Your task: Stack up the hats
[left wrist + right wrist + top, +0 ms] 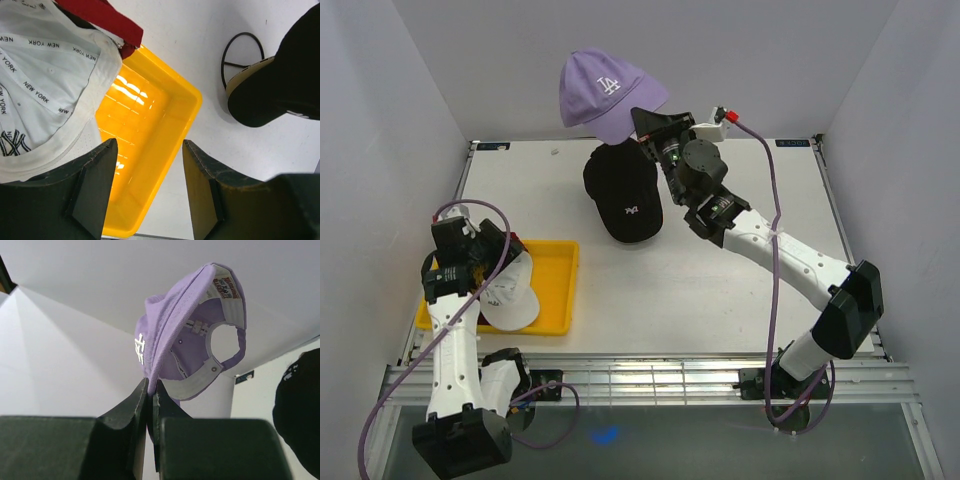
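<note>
- Top: my right gripper (640,126) holds the lavender cap (605,92) raised behind the black cap (625,195), brim pointing right. Bare table (660,290) on the black cap's near side.
- Left wrist: my left gripper (150,145) has fingers apart. White cap (45,85) lies inside-up, well left of the black cap.
- Right wrist: jaws pinched on the lavender brim, crown up.

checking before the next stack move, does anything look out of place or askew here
The white cap lies upside down in the yellow tray, its lining and NEW YORK seam tape facing up, with a dark red cap beside it. Nothing looks spilled or torn.
</note>
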Available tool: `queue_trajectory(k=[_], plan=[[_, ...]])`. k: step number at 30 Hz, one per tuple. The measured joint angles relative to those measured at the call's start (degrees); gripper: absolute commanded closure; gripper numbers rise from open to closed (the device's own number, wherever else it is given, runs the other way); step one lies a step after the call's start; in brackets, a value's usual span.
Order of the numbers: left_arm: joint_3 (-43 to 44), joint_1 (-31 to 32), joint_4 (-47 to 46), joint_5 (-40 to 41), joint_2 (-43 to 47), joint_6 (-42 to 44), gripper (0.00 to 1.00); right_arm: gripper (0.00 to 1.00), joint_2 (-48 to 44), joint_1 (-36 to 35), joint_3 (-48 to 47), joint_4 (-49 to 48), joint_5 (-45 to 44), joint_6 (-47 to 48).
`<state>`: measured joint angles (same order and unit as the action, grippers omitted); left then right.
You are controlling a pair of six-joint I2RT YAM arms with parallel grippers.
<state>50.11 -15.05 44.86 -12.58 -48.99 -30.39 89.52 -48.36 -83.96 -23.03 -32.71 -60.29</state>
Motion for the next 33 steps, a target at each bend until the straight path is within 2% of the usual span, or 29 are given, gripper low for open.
queue_trajectory(k=[7, 11, 20, 33], plan=[[-2.69, 1.95, -0.39, -0.17, 0.13, 0.00, 0.35, 0.92, 0.52, 2.51, 3.74, -4.83, -2.34, -8.04], [-2.82, 3.19, -0.63, -0.31, 0.15, 0.02, 0.35, 0.92, 1.14, 2.95, 9.53, -8.79, -2.84, -11.43], [-2.86, 4.79, -1.53, -0.28, 1.07, 0.20, 0.35, 0.92, 2.05, 3.34, 21.68, -20.04, -2.91, -15.02], [-2.89, 5.49, -1.62, -0.26, 1.14, 0.20, 0.35, 0.92, 2.03, 1.77, 28.61, -28.92, -3.23, -17.00]])
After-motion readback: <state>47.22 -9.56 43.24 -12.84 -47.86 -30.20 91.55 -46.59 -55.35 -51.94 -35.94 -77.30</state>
